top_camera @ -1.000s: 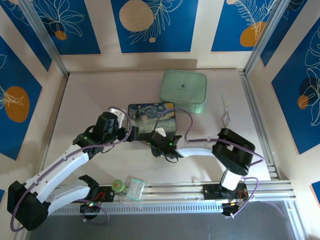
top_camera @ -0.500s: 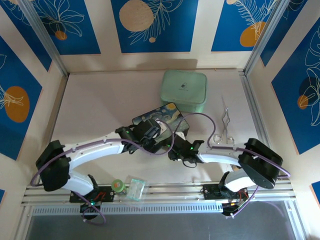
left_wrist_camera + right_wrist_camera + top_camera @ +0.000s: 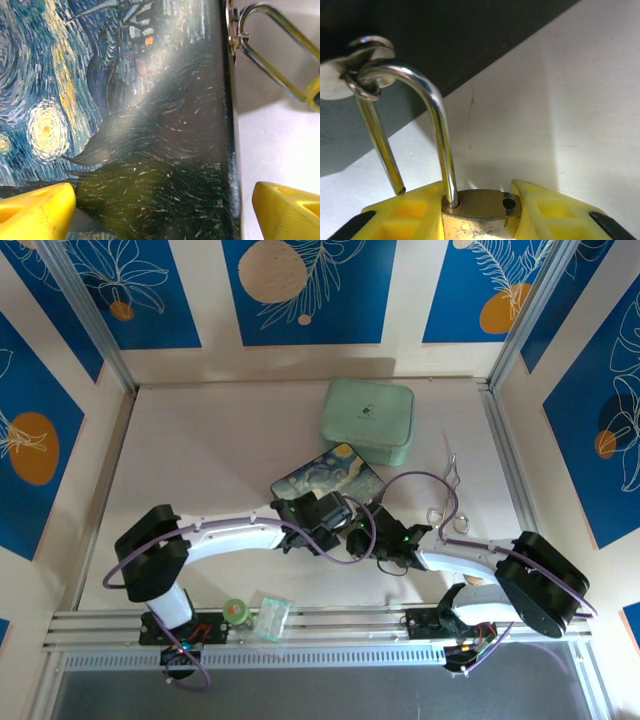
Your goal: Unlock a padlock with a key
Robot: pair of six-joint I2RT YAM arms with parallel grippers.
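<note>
Gripping the padlock at the box's catch

Pinched between the two yellow fingers (image 3: 405,212) of the right hand (image 3: 479,207), the brass padlock (image 3: 477,222) stands upright just beside the dark side wall of the painted box (image 3: 125,100), low over the tabletop (image 3: 570,100). Its silvery shackle (image 3: 437,115) is open. One leg runs down into the body, and the other ends free in the air above one finger. The empty hole for that leg shows on top of the body. The bend of the shackle is hooked through a small metal ring (image 3: 365,65) on the side of the box.

The left hand (image 3: 160,207) hangs over the box's starry lid with its fingers spread wide, one tip over the lid and the other past the box's edge. It has hold of nothing. From above, both hands meet at the near side of the box, around the middle of the tabletop.

A pale green case (image 3: 367,422) lies just beyond the box. A thin scissor-like metal tool lies off to the right. On the near rail, a small green round thing (image 3: 236,611) and a clear plastic packet (image 3: 270,617) sit side by side.
</note>
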